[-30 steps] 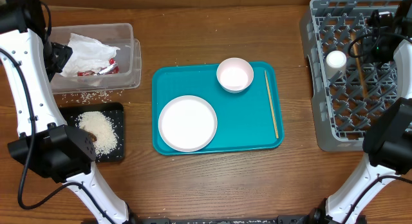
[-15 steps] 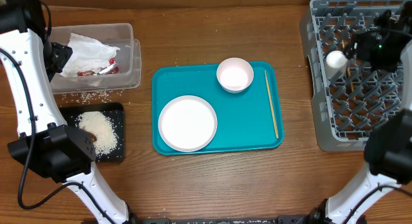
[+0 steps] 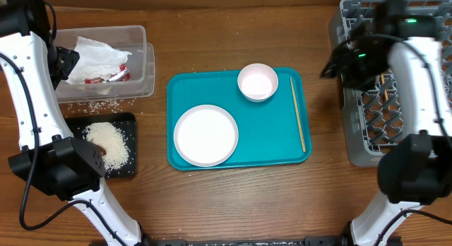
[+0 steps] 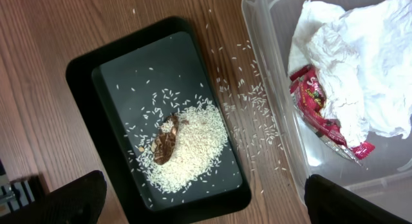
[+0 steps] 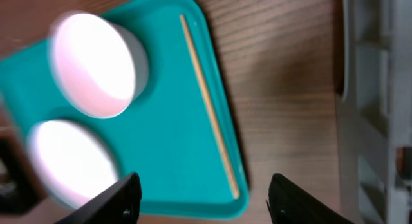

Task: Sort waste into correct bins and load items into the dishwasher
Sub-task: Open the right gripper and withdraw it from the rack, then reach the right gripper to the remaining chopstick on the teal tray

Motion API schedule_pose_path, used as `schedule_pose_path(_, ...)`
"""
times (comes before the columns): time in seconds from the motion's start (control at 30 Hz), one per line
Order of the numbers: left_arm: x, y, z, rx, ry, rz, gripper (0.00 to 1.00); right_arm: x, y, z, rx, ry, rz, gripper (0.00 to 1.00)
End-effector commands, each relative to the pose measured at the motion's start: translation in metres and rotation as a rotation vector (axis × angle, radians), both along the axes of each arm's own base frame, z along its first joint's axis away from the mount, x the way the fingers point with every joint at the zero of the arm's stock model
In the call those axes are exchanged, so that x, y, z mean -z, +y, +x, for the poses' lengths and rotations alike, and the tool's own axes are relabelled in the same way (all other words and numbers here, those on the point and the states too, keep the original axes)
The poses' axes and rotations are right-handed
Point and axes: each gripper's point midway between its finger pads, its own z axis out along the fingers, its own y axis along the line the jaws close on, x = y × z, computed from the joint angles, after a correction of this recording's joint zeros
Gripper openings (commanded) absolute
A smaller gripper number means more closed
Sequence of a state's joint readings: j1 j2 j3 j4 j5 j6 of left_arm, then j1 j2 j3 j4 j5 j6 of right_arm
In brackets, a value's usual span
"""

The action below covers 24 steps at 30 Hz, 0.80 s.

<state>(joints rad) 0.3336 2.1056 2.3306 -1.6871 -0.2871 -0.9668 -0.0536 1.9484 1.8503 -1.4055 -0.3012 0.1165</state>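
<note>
Right gripper (image 5: 205, 183) is hanging wide apart and gripping nothing. The chopstick (image 5: 210, 108) is lying just ahead of it, in line with the gap between the fingers, flat on the teal tray (image 5: 167, 153) near the tray's edge. Likely risk: the stick is thin and flat, so closing fingers could be scraping the tray, rolling it off, or pinching one end so it tips. The bowl (image 5: 95, 64) is sitting off to one side of the fingers, so a wide approach could be clipping it. Left gripper (image 4: 206, 193) is also gaping and empty, above the black tray (image 4: 84, 69).
</note>
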Motion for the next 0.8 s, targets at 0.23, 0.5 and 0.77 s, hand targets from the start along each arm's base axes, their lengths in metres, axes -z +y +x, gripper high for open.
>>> schedule_pose_path(0.23, -0.008, -0.004, -0.001, -0.002, -0.017, 0.012, 1.0, 0.091, 0.049, -0.024, -0.136, 0.035, -0.303, 0.72)
schedule_pose_path(0.5, -0.008, -0.004, -0.001, -0.002, -0.017, 0.012, 1.0, 0.133, 0.056, -0.034, -0.159, 0.016, -0.307, 0.72)
schedule_pose_path(0.77, -0.008, -0.004, -0.001, -0.002, -0.017, 0.012, 1.0, 0.141, 0.074, -0.04, -0.2, 0.008, -0.25, 0.72)
